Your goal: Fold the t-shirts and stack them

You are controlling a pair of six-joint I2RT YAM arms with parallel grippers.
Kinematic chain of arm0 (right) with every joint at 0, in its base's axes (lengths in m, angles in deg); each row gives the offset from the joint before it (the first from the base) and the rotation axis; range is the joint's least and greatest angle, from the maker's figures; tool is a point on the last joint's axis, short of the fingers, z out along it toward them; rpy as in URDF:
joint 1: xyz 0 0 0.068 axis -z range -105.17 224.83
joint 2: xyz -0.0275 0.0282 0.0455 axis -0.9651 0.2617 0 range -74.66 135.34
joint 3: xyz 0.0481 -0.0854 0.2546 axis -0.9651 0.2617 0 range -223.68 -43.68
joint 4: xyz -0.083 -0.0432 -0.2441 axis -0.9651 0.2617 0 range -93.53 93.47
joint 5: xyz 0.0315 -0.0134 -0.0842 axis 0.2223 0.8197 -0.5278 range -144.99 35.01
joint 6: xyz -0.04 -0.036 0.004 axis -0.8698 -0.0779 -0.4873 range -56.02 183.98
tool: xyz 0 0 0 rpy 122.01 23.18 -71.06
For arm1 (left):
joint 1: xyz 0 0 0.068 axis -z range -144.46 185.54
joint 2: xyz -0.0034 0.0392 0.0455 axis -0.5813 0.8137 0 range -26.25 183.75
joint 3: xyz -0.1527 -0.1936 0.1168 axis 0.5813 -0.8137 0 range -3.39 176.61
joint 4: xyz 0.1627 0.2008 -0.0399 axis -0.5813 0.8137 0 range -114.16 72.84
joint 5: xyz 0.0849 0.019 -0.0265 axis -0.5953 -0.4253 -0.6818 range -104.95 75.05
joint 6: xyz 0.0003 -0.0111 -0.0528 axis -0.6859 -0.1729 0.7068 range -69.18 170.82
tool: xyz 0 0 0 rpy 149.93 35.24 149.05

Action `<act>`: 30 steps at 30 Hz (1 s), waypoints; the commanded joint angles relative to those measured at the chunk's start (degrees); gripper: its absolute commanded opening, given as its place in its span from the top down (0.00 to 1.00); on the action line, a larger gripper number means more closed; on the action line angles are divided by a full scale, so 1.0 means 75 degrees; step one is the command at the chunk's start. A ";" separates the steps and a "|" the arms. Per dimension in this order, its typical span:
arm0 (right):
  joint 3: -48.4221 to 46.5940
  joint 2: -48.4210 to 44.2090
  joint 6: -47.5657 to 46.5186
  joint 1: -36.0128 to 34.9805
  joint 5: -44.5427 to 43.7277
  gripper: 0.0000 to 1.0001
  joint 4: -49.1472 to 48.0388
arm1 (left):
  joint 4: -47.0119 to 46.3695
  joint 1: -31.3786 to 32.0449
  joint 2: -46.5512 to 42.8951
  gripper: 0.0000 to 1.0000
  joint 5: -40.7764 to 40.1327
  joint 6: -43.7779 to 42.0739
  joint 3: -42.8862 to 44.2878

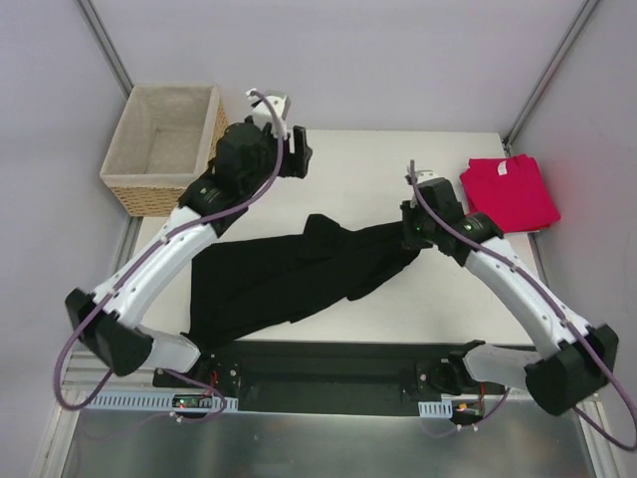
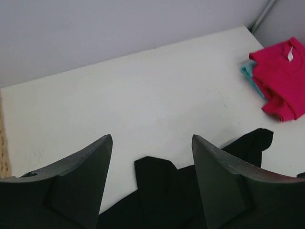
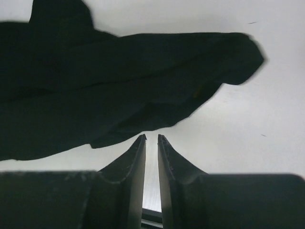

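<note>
Two t-shirts lie on the white table (image 1: 398, 159). The black shirt (image 1: 289, 279) sprawls unfolded and creased from 7 o'clock towards the centre. No print shows on it, so it probably needs flattening before any fold. The wicker basket (image 1: 149, 199) stands on the table at 10 o'clock. The red shirt (image 1: 508, 191) sits folded at 2 o'clock, likely the top of the stack, with a teal cloth edge (image 2: 248, 71) peeking from under it. The left gripper (image 2: 151, 143) hovers wide apart and empty above the black cloth. The right gripper (image 3: 151, 138) shows a narrow slit, gripping nothing. The red shirt's white neck tag (image 2: 290, 56) has no legible writing.
</note>
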 commanded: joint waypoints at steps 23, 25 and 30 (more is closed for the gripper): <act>-0.3425 0.6114 0.0307 -0.0025 0.3082 0.99 0.0907 | 0.2060 -0.0351 -0.3934 0.45 -0.0911 0.2665 -0.3457; -0.3776 0.6443 0.0319 -0.0025 0.3094 1.00 0.1248 | 0.2247 -0.0351 -0.3863 0.46 -0.0806 0.2899 -0.3375; -0.4715 0.7510 0.0389 -0.0025 0.2544 0.99 0.2549 | 0.2646 -0.0351 -0.3816 0.47 -0.0711 0.3310 -0.3211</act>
